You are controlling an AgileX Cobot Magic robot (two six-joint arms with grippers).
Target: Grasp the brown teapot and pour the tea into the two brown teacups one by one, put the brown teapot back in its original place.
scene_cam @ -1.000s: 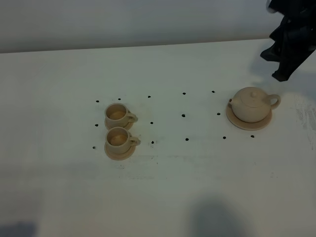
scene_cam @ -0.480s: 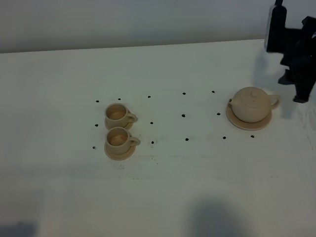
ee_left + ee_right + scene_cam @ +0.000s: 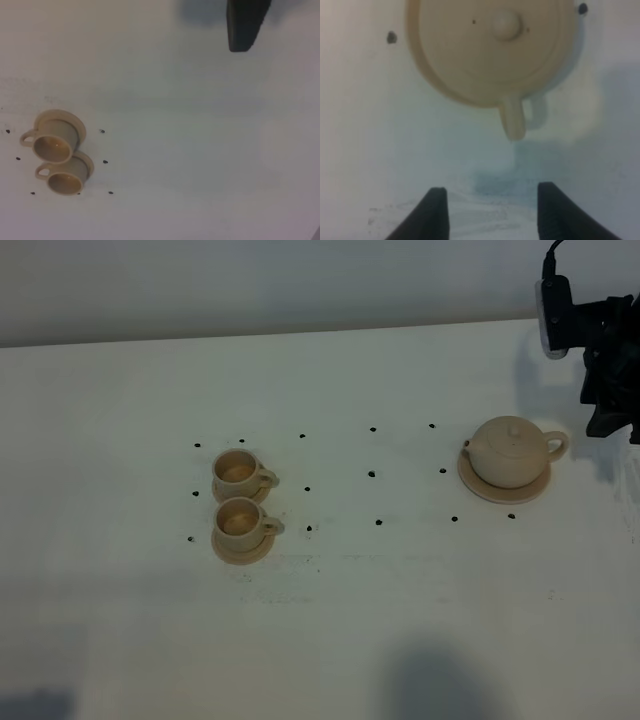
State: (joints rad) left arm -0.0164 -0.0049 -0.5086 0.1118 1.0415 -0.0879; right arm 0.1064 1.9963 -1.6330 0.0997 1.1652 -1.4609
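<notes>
The brown teapot (image 3: 510, 450) stands on its original place, a wide tan disc (image 3: 487, 490), at the table's right, spout to the left and loop handle (image 3: 557, 445) to the right. The two brown teacups (image 3: 238, 472) (image 3: 240, 521) sit on small saucers at the left, one behind the other, handles to the right. My right gripper (image 3: 612, 425) hangs just right of the teapot's handle. In the right wrist view it (image 3: 492, 212) is open, with the handle (image 3: 515, 117) ahead of the gap and apart from it. The left wrist view shows the cups (image 3: 52, 142) (image 3: 65, 177) and only one dark finger (image 3: 245, 25).
Small black dots (image 3: 372, 474) mark a grid on the white table (image 3: 400, 620) between the cups and the teapot. The table's far edge meets a grey wall (image 3: 300, 280). The table's right edge is close beside the right arm.
My right arm has come down and slightly right, from behind the teapot to beside its handle. Teapot and cups have not moved.
</notes>
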